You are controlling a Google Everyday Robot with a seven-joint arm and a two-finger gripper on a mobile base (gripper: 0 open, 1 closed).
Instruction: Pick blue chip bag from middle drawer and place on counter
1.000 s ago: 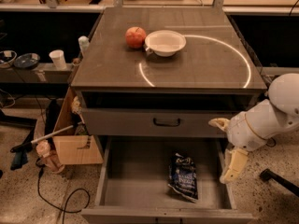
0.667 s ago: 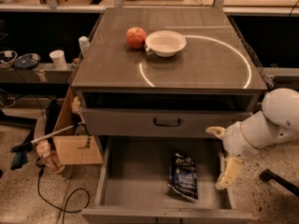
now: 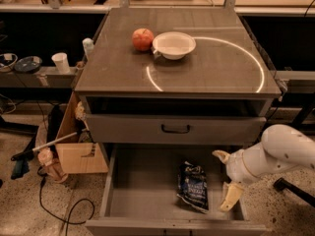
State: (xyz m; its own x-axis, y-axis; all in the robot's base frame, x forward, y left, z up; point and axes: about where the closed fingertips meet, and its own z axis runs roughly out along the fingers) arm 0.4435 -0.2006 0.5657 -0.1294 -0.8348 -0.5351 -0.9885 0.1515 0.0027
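- Progress is sitting at the reach stage, as far as I am judging it: the middle drawer [image 3: 140, 191] is standing pulled out below the front edge of the bench [image 3: 216, 68], so access is looking done, while the grasp, the lift and the placing are all waiting
- The blue chip bag [image 3: 193, 187] is lying flat on the drawer's grey floor, right of the middle, below the stretch of front edge running toward the front right corner; nothing is touching it
- The gripper [image 3: 222, 181] is hanging at the drawer's right side, out and down from the front right corner of the bench, just beside the bag but apart from it
- Its fingers [image 3: 230, 196] are standing spread and released, grasping nothing; one pale tip is pointing up and left, the other is pointing down near the drawer's right wall
- The upper drawer front [image 3: 175, 128] with its black handle is sitting shut between the bench's front edge and the open drawer
- An apple [image 3: 142, 39] and a white bowl [image 3: 173, 44] are resting just beside each other on the bench, nearer the back edge than the front, a little left of the middle
- What is remaining, in my judgement: bringing the fingers over the bag, closing on it, raising it past the front edge and setting it down, likeliest toward the right edge, away from the bowl
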